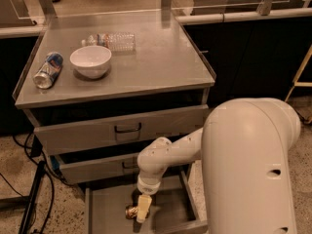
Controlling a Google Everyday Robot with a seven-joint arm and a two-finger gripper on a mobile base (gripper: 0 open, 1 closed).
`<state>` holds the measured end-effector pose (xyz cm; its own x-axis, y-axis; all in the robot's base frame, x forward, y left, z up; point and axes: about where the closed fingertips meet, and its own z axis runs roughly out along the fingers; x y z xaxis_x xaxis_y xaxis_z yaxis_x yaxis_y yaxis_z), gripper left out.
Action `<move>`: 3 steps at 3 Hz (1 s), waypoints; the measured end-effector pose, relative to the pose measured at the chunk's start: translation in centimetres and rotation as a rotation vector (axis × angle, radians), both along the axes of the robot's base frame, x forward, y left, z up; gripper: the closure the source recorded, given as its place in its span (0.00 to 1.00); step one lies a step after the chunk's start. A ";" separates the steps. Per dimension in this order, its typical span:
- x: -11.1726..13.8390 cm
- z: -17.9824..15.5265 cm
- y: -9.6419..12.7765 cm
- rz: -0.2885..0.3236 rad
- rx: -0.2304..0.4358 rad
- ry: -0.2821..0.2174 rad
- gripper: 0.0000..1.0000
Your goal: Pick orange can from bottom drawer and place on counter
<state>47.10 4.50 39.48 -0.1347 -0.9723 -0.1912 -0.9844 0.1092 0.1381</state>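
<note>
- Gripper [143, 208]: low inside bottom drawer [105, 213], pointing down, right against orange can [130, 212]. Spread or clamped: cannot tell.
- Orange can: on drawer floor near the front, apparently lying on its side, partly hidden behind gripper.
- Arm [168, 155]: reaching down from the right, past middle drawer [92, 168].
- Step, as judged: reach into drawer; not grasped yet.
- Next: close on can, raise straight up clear of middle drawer's front, then carry to counter [156, 67], setting down right of bowl [90, 61], away from blue can [48, 70] and bottle [113, 40].
</note>
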 end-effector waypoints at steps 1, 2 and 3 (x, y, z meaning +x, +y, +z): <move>0.0 0.0 0.0 0.000 0.000 0.000 0.00; -0.3 -1.9 -0.2 0.009 0.029 -0.020 0.00; -0.5 -5.6 -0.9 0.010 0.056 -0.036 0.00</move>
<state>46.59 3.55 33.84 -0.1169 -0.9613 -0.2494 -0.9898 0.0921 0.1087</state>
